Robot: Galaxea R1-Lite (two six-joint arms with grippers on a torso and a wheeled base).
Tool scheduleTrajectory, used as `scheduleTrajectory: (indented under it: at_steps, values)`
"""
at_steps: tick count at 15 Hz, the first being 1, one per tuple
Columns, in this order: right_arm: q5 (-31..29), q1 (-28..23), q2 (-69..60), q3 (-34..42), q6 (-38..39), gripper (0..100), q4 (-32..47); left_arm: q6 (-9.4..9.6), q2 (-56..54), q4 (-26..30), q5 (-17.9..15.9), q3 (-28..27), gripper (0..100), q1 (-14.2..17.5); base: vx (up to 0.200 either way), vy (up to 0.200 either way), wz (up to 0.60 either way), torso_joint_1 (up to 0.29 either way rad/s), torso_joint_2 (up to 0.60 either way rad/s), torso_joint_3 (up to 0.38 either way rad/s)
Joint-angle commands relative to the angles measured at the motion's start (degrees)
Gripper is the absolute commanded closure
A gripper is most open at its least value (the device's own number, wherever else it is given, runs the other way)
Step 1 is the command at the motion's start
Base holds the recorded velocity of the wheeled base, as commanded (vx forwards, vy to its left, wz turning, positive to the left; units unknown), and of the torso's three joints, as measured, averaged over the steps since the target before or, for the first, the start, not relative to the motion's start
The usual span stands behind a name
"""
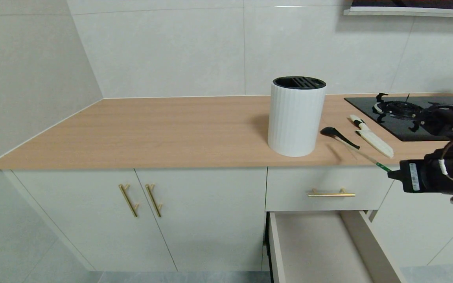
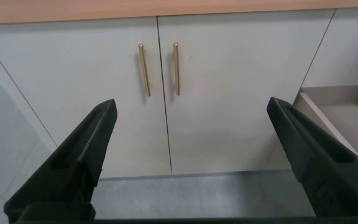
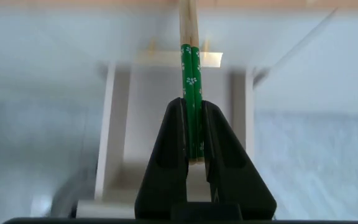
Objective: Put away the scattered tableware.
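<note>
At the wooden counter [image 1: 171, 129] edge the right claw [image 3: 192, 107] clamps the chopsticks [image 3: 190, 74], the left claw [image 2: 191, 109] gapes; keep them paired and level toward the open drawer [image 1: 275, 243].

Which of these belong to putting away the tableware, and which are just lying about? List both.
Job:
chopsticks in the right tool
knife
black spoon
white holder
open drawer

Lying about:
gas hob
cupboard doors
</note>
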Motion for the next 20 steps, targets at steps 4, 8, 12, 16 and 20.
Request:
scheduleTrajectory:
  at_steps: [4, 8, 12, 16, 20]
  values:
    - [14.97, 1.41, -10.41, 1.99, -1.99, 100, 10.34, 0.02, 0.07, 0.02, 0.02, 0.01, 0, 0.00, 0.000, 0.000, 0.00, 0.000, 0.00, 0.000]
    - [15.41, 4.22, -8.47, 3.75, -3.83, 100, 9.90, -0.07, 0.07, 0.02, 0.02, 0.01, 0, 0.00, 0.000, 0.000, 0.00, 0.000, 0.00, 0.000]
    - [15.06, 5.10, -4.61, 4.80, -3.92, 100, 9.63, 0.02, 0.07, 0.02, 0.02, 0.01, 0, 0.00, 0.000, 0.000, 0.00, 0.000, 0.00, 0.000]
    - [14.80, 5.19, -2.41, 5.60, -3.92, 100, 8.05, 0.02, 0.07, 0.02, 0.02, 0.01, 0, 0.00, 0.000, 0.000, 0.00, 0.000, 0.00, 0.000]
    - [14.80, 5.89, -2.23, 5.86, -3.83, 100, 7.96, 0.02, 0.07, 0.02, -0.06, 0.01, 0, 0.00, 0.000, 0.000, 0.00, -0.122, 0.31, 0.184]
